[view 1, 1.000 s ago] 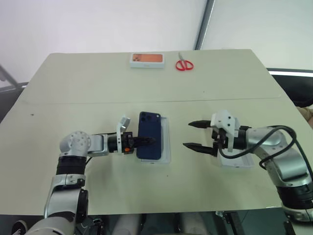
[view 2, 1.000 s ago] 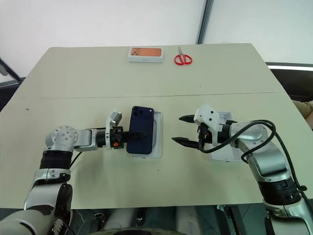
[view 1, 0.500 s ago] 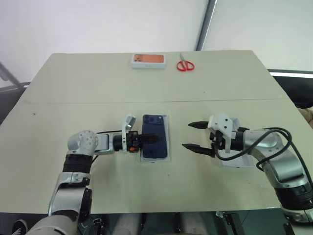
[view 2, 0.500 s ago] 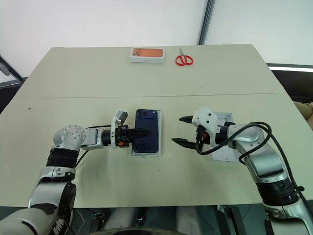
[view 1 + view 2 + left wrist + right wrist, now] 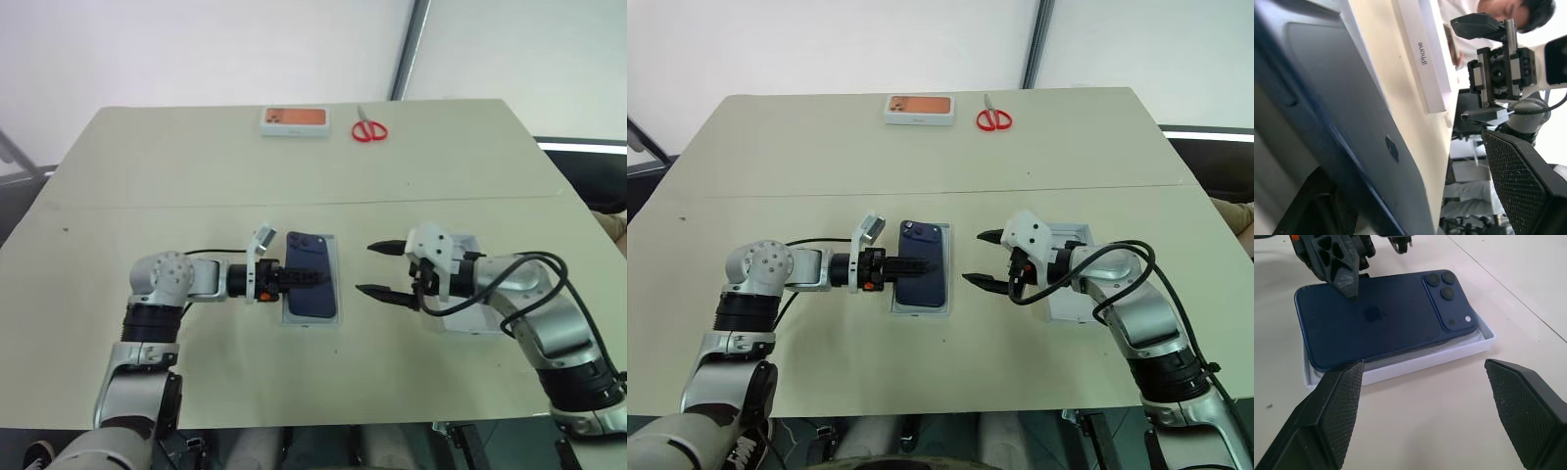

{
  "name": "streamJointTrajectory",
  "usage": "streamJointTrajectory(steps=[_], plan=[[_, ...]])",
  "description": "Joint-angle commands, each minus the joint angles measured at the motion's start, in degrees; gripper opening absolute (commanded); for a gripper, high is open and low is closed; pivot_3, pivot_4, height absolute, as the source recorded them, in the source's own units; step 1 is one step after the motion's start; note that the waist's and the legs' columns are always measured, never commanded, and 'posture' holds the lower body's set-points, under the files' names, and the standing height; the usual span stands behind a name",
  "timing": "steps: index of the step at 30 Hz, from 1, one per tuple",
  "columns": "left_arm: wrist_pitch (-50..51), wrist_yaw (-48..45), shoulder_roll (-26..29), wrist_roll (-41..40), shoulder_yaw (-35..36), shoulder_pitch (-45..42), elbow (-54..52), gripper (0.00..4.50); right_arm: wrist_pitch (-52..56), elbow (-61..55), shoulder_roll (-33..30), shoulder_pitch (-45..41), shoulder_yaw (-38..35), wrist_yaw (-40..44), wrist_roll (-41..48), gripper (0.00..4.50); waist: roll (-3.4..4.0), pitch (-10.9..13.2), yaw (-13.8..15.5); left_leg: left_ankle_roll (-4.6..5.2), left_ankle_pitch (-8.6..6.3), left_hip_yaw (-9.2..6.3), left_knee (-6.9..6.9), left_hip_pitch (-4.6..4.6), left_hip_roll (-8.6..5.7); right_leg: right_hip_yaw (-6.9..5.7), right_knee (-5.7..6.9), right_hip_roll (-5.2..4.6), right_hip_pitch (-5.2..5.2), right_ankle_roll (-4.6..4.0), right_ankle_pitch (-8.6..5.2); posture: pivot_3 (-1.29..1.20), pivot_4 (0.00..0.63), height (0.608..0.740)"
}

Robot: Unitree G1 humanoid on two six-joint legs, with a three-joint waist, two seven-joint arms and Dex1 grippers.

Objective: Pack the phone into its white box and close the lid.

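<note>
— Phone: where is the slim navy-blue smartphone?

— Lying back-up in the shallow white cardboard tray at the middle of my beige table, a little askew, so most of the tray's floor is hidden.

— And the lid?

— A white shell sits under my right forearm, mostly covered; I can't make out its face.

— Counts?

— One phone, one tray, one small orange-topped white box and one pair of red-handled scissors at the far edge.

— Your hands?

— My left gripper is parted over the phone's back, gripping nothing. My right gripper stands wide and empty beside the tray.
</note>
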Motion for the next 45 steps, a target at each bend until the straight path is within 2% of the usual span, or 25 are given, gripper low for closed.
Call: streamJointTrajectory(steps=[1,14,23,25,27,28,31,32,34,35,45], plan=[[0.3,-0.2,1.6,-0.8,1.6,-1.7,-2.9,3.73,-1.2,-0.6,0.4,-1.1,-0.3,-0.3,-0.1,4.15,-0.01,0.0,0.0,0.0,0.0,0.0,0.0,-0.01,0.0,0.0,0.0,0.0,-0.01,0.0,0.0,0.0,0.15,0.74],[-1.8,0.1,7.0,0.4,2.6,-1.9,-4.6,3.73,-1.8,1.0,1.3,-2.9,1.3,-0.4,-1.3,4.15,0.0,0.0,0.0,0.0,0.0,0.0,0.0,0.0,0.0,0.0,0.0,0.01,-0.01,0.0,0.0,0.0,0.15,0.74],[-4.6,-0.5,13.7,1.5,5.4,-0.7,-5.3,3.73,-1.5,1.5,1.4,-2.9,1.2,-0.2,-1.3,4.15,0.0,0.0,0.0,0.0,0.0,0.0,-0.01,0.0,0.01,0.01,0.0,0.0,-0.03,0.0,0.0,0.0,0.15,0.74],[-5.4,-1.3,14.9,1.3,6.2,0.3,-5.5,3.21,-0.4,1.6,1.7,-3.0,1.2,0.2,-0.3,4.15,0.0,0.0,0.0,0.0,0.0,0.0,-0.01,0.0,0.01,0.0,0.0,0.0,-0.03,0.0,0.0,0.0,0.15,0.74],[-6.1,-1.4,15.9,1.4,6.3,2.0,-6.8,2.49,-0.5,2.8,1.6,-3.3,1.8,0.0,-1.3,3.62,0.0,0.0,0.0,0.0,0.0,0.0,-0.01,0.0,0.01,0.01,0.0,0.0,-0.03,0.0,0.0,0.0,0.15,0.74],[-7.3,-0.4,15.9,2.6,5.9,2.9,-7.1,1.87,-1.1,3.8,1.6,-3.6,2.1,-0.5,-2.5,3.28,0.01,0.0,0.0,0.0,0.0,0.0,-0.01,0.0,0.01,0.01,0.0,0.0,-0.03,0.0,0.0,0.0,0.15,0.74],[-7.8,0.2,15.4,2.6,6.3,4.3,-7.2,0.31,-1.8,5.0,2.0,-4.0,2.0,-0.9,-3.1,1.74,0.01,0.0,0.0,0.0,0.0,0.0,-0.02,0.01,0.01,0.03,0.0,-0.01,-0.03,0.0,0.0,0.0,0.15,0.74],[-8.2,0.4,15.3,2.9,5.7,4.9,-8.0,0.0,-2.4,5.1,2.0,-4.0,2.3,-1.0,-3.6,1.23,0.01,0.0,0.1,0.0,0.0,0.01,-0.02,0.01,0.01,0.03,0.0,-0.01,-0.03,0.0,0.0,0.0,0.15,0.74],[-10.1,0.5,15.4,4.7,3.4,6.1,-9.7,0.0,-3.4,5.5,1.9,-4.1,3.0,-1.3,-4.9,0.23,0.0,0.0,0.1,0.0,0.0,-0.01,-0.01,-0.01,0.01,0.02,0.0,-0.01,-0.03,-0.01,0.0,0.0,0.15,0.74],[-10.7,1.0,15.0,5.5,2.4,6.7,-10.3,0.0,-4.0,5.8,2.0,-3.9,3.5,-1.5,-5.8,0.07,0.01,0.0,0.1,0.0,0.0,0.0,-0.01,-0.01,0.0,0.02,0.0,-0.02,-0.02,0.0,0.0,0.0,0.15,0.74],[-14.7,4.0,10.3,10.8,-5.0,8.9,-12.4,0.0,-6.3,7.0,2.7,-2.9,7.4,-3.4,-11.5,0.07,0.02,0.0,0.0,-0.01,0.0,0.02,-0.03,0.0,0.0,0.03,0.02,-0.01,-0.05,0.0,0.0,0.0,0.15,0.74]])
